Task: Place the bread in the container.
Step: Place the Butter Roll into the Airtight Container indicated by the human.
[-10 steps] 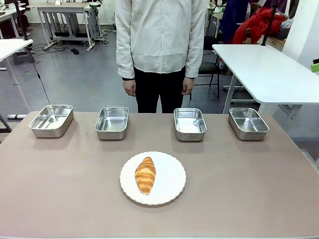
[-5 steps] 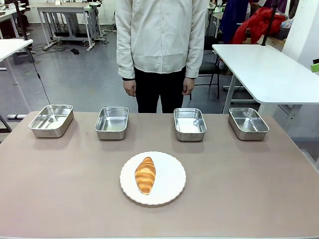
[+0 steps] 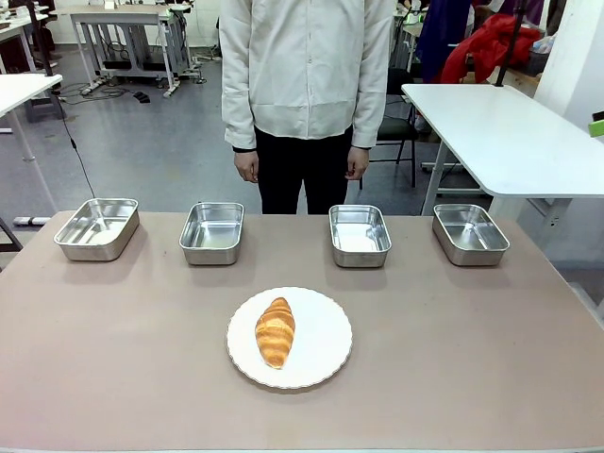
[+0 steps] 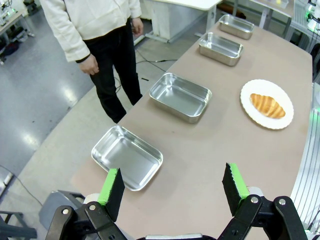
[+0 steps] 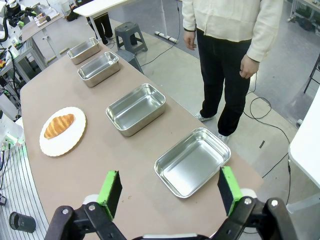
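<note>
Bread (image 3: 275, 331) lies unmoved on the white plate (image 3: 326, 359), midway along the table's (image 3: 113, 377) front edge. Four steel pans (image 3: 209, 255) line the far edge. Left gripper (image 4: 173, 175) and right gripper (image 5: 169, 176) hang open and empty. Nothing has shifted, so the pick hasn't begun.

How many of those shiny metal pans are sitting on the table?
4, in one row along the table's far edge: far-left pan, centre-left pan, centre-right pan, far-right pan. All look empty; nothing seems to hide another.
</note>
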### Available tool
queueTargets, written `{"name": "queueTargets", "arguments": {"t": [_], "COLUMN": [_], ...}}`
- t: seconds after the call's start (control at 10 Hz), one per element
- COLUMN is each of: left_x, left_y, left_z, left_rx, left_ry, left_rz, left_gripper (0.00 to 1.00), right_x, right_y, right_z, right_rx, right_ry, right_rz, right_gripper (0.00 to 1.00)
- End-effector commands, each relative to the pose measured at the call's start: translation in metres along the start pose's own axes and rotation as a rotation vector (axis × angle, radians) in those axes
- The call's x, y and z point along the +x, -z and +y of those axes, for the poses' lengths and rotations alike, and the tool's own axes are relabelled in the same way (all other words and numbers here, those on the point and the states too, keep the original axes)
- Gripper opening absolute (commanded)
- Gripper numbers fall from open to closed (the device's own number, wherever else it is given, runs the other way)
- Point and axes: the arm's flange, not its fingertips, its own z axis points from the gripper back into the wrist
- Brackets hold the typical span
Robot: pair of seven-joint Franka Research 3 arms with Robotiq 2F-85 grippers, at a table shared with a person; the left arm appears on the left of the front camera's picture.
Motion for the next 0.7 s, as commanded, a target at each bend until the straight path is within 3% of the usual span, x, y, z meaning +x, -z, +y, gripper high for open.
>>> {"name": "queueTargets", "arguments": {"t": [0.0, 0.6], "left_x": [0.0, 0.0], "left_y": [-0.0011, -0.0011], "left_z": [-0.0009, -0.0009], "left_rx": [-0.005, -0.005], "left_ry": [0.014, 0.014], "left_rz": [-0.005, -0.005], "left_gripper": [1.0, 1.0], "right_x": [0.001, 0.001], "right_y": [-0.0001, -0.0001], "right_z": [0.0003, 0.0003], "right_rx": [-0.001, -0.001], "right_ry": [-0.002, -0.002], "right_rz": [-0.004, -0.004], "right_gripper": [1.0, 1.0]}}
